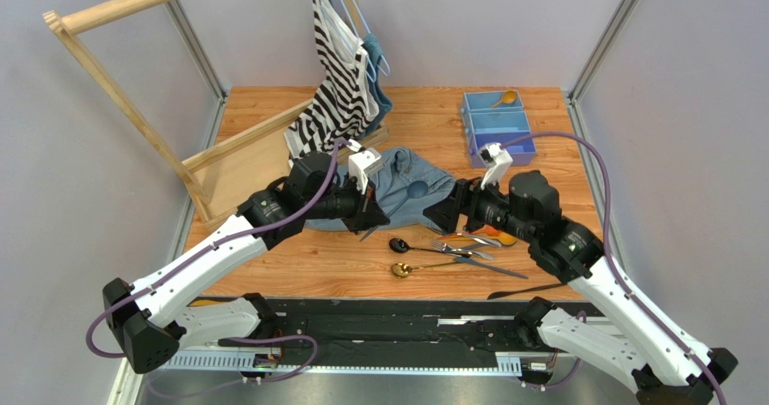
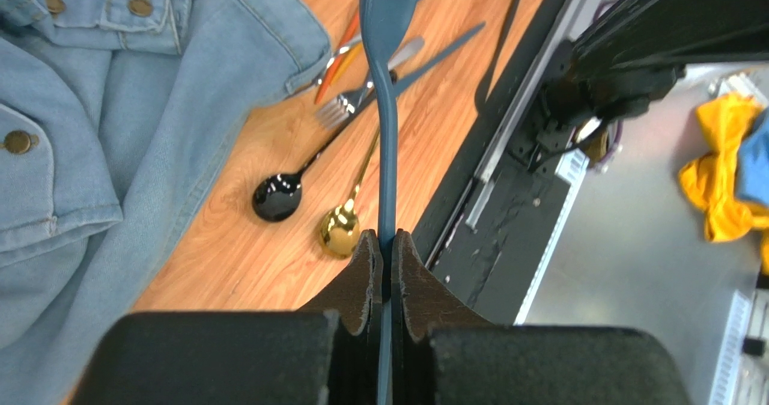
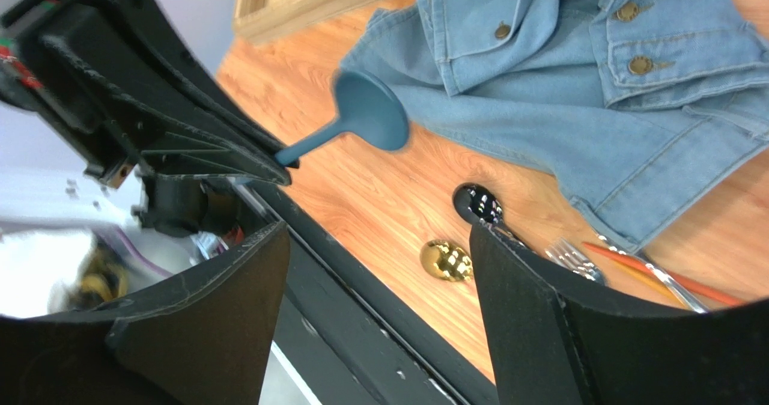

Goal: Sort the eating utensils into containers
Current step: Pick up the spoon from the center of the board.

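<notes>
Left wrist view: a blue spoon [image 2: 389, 153] runs straight up the frame toward 12 o'clock. Its handle is clamped between the jaws of the left gripper [image 2: 386, 254], and its bowl is raised above the tabletop [image 2: 244, 261].

From the right wrist, the same spoon sticks out of those jaws with its bowl toward 2 o'clock, over the hem of a denim shirt [image 3: 578, 89]. The right gripper [image 3: 379, 235] faces it, jaws wide apart with nothing between them.

More cutlery lies loose on the wood below the raised spoon. A black spoon [image 2: 277, 196] and a gold spoon [image 2: 340, 229] rest side by side, bowls toward 9 o'clock. A silver fork [image 2: 336, 109] and a dark knife [image 2: 433, 58] cross their handles toward 3 to 4 o'clock.

From the top external camera, this heap sits at 5 o'clock from the shirt, which is spread across the centre of the tabletop. Part of the heap is hidden under the right arm.

A light blue tray [image 1: 466, 121] stands at 1 o'clock on the tabletop, well apart from the heap. An orange spoon [image 1: 506, 98] lies in its far compartment, and its near end is hidden by the right wrist.

A wooden rack [image 1: 135, 89] leans at 10 o'clock. A striped top [image 1: 338, 71] hangs at 12 o'clock.
</notes>
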### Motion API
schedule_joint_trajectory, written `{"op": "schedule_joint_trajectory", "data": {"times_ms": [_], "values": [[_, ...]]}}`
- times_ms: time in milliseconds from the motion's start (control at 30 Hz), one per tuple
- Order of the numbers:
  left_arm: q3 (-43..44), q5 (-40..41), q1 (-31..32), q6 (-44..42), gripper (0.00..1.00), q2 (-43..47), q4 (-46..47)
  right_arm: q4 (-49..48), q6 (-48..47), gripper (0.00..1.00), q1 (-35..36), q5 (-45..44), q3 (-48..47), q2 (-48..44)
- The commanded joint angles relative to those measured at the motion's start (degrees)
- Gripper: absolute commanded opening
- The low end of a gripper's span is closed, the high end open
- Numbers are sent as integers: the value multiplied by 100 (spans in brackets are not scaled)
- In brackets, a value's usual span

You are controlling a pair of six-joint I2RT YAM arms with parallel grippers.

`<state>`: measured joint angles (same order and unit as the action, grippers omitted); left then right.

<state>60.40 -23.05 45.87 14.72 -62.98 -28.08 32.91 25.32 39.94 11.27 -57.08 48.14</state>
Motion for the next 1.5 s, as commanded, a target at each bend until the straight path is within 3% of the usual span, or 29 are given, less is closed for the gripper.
{"op": "schedule_joint_trajectory", "data": {"times_ms": [0,367,633,667,700,1033,1067,1100,1167,1300,1433,1467], "values": [[-72,82,-16,926,0,234,917,-1856,1405,78,-22,-678,1031,-674],[-2,-42,-16,1182,0,251,1129,-3597,2091,74,-22,-1329,2060,-1228],[24,-209,-16,1191,0,172,1102,-4195,2249,69,-30,-1347,2052,-807],[-11,-226,-16,1217,0,181,1129,-4222,2267,67,-22,-1312,2017,-658],[-28,-235,-16,1261,0,198,1155,-4248,2284,57,-22,-1294,1990,-587],[-64,-411,-16,1393,0,93,1366,-4811,2355,47,-22,-1206,1859,-95],[-64,-411,-16,1393,0,93,1349,-4846,2346,44,-30,-1215,1841,-33],[-72,-420,-16,1393,0,93,1357,-4898,2389,33,-22,-1014,1823,2],[-64,-394,-16,1393,0,93,1357,-5039,2399,29,-22,-829,1832,90],[-72,-297,-16,1393,0,93,1331,-5057,2443,4,-22,-722,1814,143],[-20,-86,-16,1297,0,93,1147,-4794,2346,0,-30,-854,1806,-23],[6,62,-16,1253,6,102,1112,-4741,2302,0,-22,-933,1806,-67]]}}
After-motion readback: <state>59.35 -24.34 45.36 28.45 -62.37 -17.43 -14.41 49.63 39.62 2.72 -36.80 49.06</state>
